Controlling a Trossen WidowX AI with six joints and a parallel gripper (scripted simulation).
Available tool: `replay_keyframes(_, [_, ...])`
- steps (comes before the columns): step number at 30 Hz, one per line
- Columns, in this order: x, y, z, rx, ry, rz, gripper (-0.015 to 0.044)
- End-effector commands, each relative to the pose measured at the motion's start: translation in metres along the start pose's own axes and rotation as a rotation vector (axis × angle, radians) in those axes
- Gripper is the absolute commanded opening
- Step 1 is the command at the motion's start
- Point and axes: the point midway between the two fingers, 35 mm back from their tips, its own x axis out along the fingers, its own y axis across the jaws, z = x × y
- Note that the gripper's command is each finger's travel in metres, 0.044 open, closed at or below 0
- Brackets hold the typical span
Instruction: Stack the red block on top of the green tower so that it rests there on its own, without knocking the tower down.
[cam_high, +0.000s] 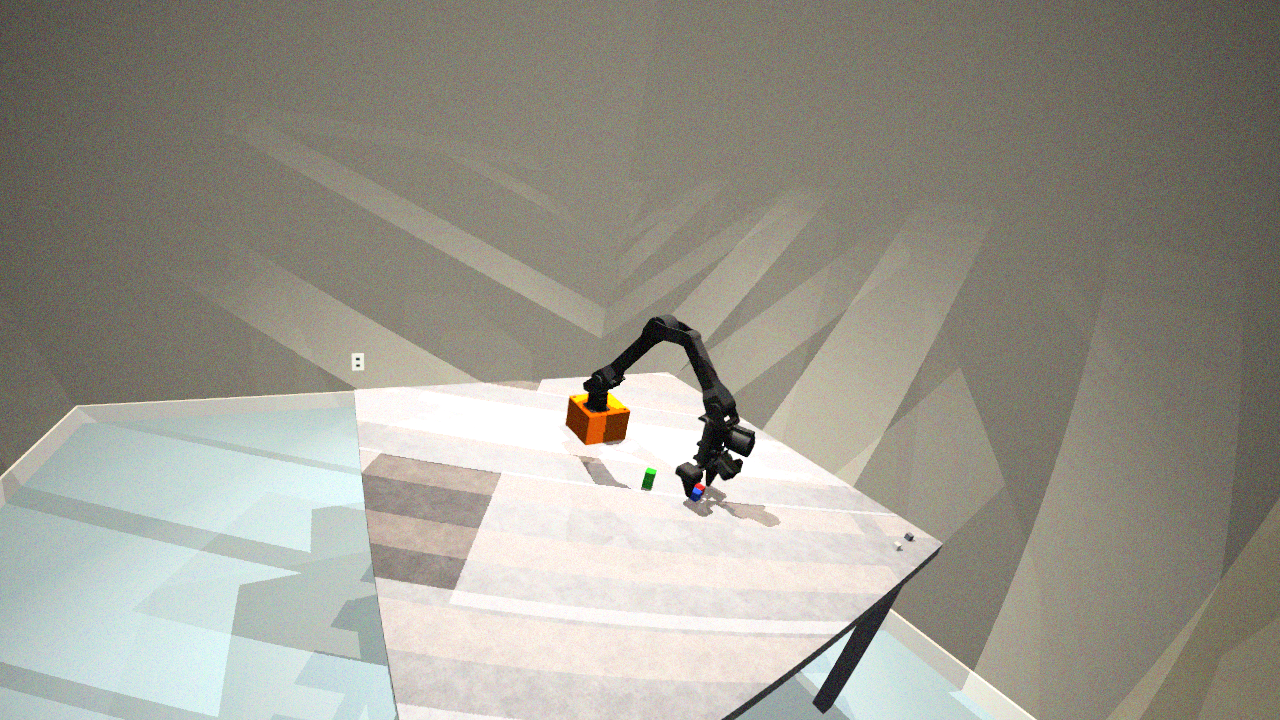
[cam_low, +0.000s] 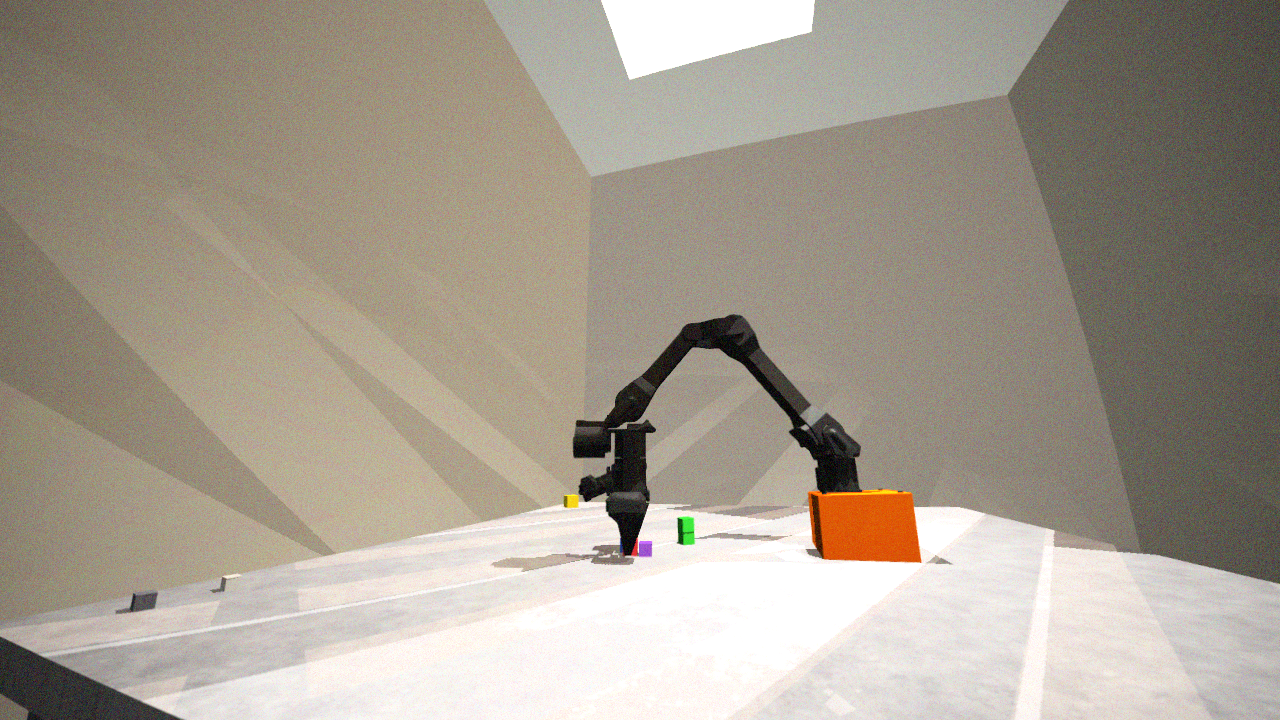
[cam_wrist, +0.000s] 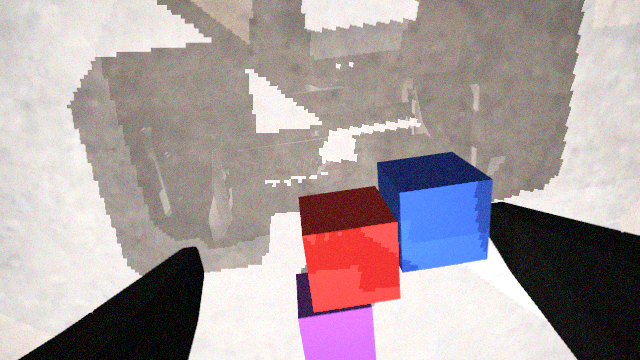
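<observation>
The red block (cam_high: 699, 486) (cam_low: 635, 548) (cam_wrist: 350, 265) sits on the table between the fingers of my gripper (cam_high: 701, 488) (cam_low: 629, 551) (cam_wrist: 346, 238), which is open and low, its tips near table height. The blue block (cam_high: 695, 494) (cam_wrist: 445, 225) stands against or very close to the red block's corner, also between the fingers, and its right side is at the right finger in the wrist view. The green tower (cam_high: 648, 480) (cam_low: 685, 531), two blocks high, stands upright apart from them, toward the arm's base. In the exterior view a finger hides part of the red block.
A purple block (cam_low: 645, 548) (cam_wrist: 337, 335) is close beside the red one. The arm's orange base box (cam_high: 597, 428) (cam_low: 863, 528) is beyond the tower. A yellow block (cam_low: 571, 501) lies far off. A dark block (cam_high: 909, 537) (cam_low: 143, 600) and a whitish one (cam_high: 898, 546) (cam_low: 230, 582) lie near the table's corner.
</observation>
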Motion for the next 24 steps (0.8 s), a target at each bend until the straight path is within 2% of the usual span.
replay_keyframes(1, [0.0005, 0.0004, 0.0000, -0.002, 0.000, 0.004, 0.0440])
replay_keyframes(3, [0.0000, 0.0004, 0.0000, -0.002, 0.000, 0.004, 0.0440])
replay_keyframes(9, [0.0000, 0.0004, 0.0000, -0.002, 0.000, 0.004, 0.0282])
replay_keyframes(24, [0.0000, 0.0004, 0.0000, -0.002, 0.000, 0.004, 0.0183])
